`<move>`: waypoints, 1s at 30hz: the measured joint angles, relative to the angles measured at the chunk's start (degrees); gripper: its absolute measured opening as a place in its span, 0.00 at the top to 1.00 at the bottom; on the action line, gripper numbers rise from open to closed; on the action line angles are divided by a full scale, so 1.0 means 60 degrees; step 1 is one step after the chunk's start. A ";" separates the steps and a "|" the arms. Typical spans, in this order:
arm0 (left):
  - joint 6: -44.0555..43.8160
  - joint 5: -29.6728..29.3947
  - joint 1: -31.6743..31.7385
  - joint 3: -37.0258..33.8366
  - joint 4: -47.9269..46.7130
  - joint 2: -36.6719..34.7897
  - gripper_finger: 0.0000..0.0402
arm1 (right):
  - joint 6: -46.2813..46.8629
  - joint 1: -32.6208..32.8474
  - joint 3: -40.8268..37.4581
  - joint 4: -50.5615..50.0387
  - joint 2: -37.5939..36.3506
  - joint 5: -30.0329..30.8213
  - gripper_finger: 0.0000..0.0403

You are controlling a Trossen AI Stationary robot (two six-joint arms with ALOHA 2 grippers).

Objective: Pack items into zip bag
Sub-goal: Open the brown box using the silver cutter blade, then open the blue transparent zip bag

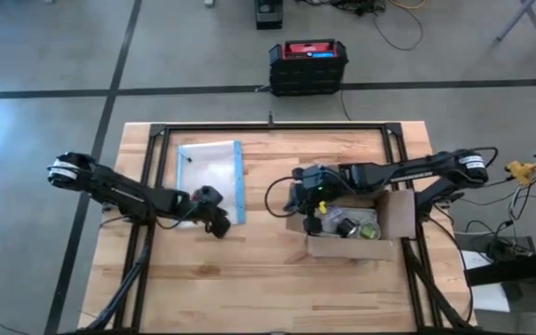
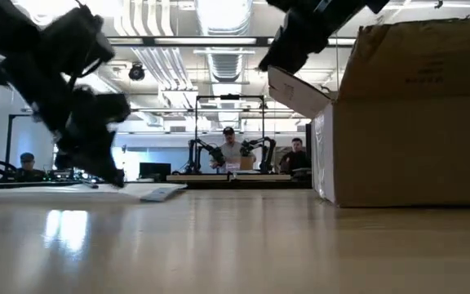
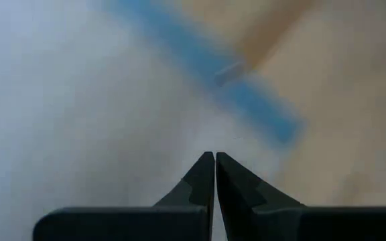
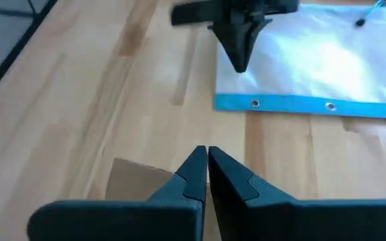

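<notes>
Your left gripper (image 1: 220, 226) has its fingers pressed together on nothing, tip down at the near corner of the bag (image 1: 209, 177), by the blue strip (image 1: 239, 182); in its wrist view the closed fingers (image 3: 214, 175) hang over clear plastic, and the right wrist view shows the tip poised just above or touching the bag's edge, though you can't tell which from here. Your right gripper (image 1: 310, 221) is likewise closed and empty, sitting at the box's (image 1: 394, 219) left edge, over its open flap, well apart from the bag. The bag lies flat on the table (image 1: 249, 279), left of centre, between the two arms. The small dark speck near the far corner is the zip's pull, and nothing inside reads clearly as a packed item. The items (image 1: 347, 226) look to be in the box with other clutter; the overhead view is too coarse to count or sort them. Judged from this, packing has not visibly begun: bag mouth not seen to be opened, no item in either gripper. Left to do: open the bag, fetch each item from the box, insert it, close the zip.
</notes>
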 joint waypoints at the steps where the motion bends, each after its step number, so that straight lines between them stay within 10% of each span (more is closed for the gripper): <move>1: 0.0207 0.0114 -0.0130 0.0001 0.0851 0.0146 1.00 | -0.0061 0.0005 0.0057 0.0155 0.0209 -0.0019 1.00; 6: 0.0759 0.1194 -0.0391 0.0344 0.2218 0.0234 1.00 | -0.0133 0.0208 0.0603 0.0257 0.1323 -0.0007 1.00; 16: -0.1388 -0.1645 -0.0351 0.1480 -0.6348 -0.0736 1.00 | -0.0508 0.0927 0.1761 -0.0210 0.2369 0.0053 1.00; 24: -0.2365 -0.0892 -0.0250 0.0125 -0.2429 0.0189 1.00 | -0.0161 0.0975 0.1893 0.0299 0.2831 0.0071 1.00; 30: 0.0486 -0.1986 0.0646 -0.0220 0.3578 0.1619 1.00 | -0.0147 0.1086 0.1964 0.0559 0.3285 0.0090 1.00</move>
